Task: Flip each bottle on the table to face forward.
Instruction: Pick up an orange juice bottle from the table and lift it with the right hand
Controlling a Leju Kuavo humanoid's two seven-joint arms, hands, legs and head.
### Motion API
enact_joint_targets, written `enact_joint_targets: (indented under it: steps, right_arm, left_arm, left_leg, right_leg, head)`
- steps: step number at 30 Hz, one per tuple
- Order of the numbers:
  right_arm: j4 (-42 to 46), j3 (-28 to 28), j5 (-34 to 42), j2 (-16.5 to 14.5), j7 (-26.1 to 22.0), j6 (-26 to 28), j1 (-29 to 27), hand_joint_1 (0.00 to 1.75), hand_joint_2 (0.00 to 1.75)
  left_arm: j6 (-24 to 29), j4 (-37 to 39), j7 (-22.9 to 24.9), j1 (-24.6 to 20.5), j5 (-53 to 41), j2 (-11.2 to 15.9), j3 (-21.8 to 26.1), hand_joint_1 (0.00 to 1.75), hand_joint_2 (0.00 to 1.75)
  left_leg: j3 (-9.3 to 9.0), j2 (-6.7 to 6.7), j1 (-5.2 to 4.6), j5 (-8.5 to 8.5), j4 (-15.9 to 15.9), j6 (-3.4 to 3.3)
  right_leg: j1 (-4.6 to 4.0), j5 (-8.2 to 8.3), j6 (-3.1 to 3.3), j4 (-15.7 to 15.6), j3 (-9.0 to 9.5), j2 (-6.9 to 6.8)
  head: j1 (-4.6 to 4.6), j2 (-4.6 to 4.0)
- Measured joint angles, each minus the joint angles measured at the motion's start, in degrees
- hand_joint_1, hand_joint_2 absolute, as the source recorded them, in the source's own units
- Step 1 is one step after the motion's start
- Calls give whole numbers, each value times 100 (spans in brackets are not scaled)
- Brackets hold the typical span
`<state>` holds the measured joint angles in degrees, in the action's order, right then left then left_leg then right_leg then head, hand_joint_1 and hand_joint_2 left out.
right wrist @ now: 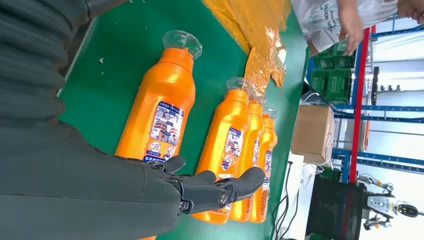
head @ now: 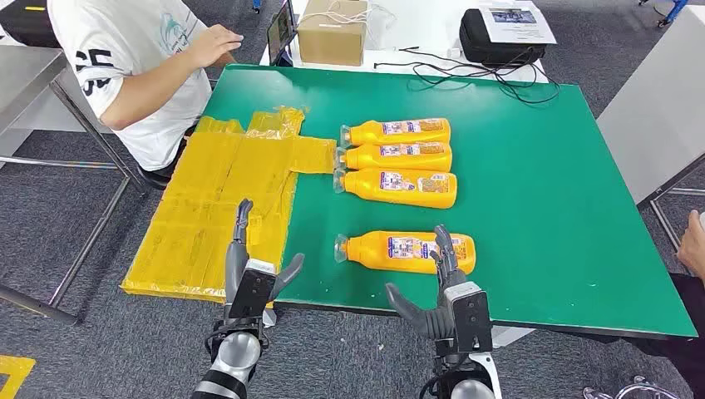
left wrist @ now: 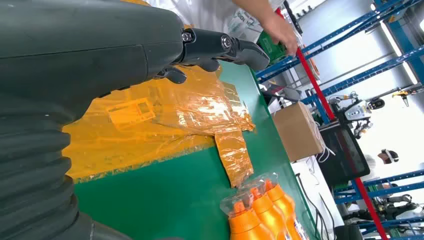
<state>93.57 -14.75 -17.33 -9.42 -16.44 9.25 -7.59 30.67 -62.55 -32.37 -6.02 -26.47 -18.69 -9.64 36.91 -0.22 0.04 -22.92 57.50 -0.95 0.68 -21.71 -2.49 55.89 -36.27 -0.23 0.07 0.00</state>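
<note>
Several orange bottles lie on their sides on the green table (head: 549,183), caps to the left. Three lie side by side further back: far (head: 397,130), middle (head: 399,155) and near (head: 399,186). A lone bottle (head: 399,250) lies closer to me, its label up (right wrist: 162,125). My right hand (head: 445,291) hovers open at the table's front edge, its fingers reaching over the lone bottle's right end; touching or not is unclear. My left hand (head: 249,270) is open over the yellow plastic sheet (head: 224,208), holding nothing.
A person in a white shirt (head: 133,66) sits at the table's far left corner. A cardboard box (head: 332,32), a black bag (head: 499,37) and cables (head: 465,75) lie beyond the far edge. Another person's hand (head: 692,241) shows at the right edge.
</note>
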Motion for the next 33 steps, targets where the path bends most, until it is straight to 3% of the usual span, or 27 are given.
enact_joint_targets:
  steps: [20, 33]
  right_arm:
    - [-162, 41, -154, 44, 116, -40, 162, 0, 175]
    - [-507, 246, -877, 120, 416, 112, 646, 0, 175]
  left_arm:
    - [-1, 139, -111, -35, 221, 0, 28, 0, 175]
    - [-296, 270, -254, -154, 934, 0, 145, 0, 175]
  left_leg:
    - [0, 1, 0, 0, 0, 0]
    - [-1, 1, 0, 2, 1, 0]
  right_leg:
    - [0, 0, 0, 0, 0, 0]
    - [0, 2, -1, 0, 1, 0]
  head:
    - [0, 0]
    - [1, 0]
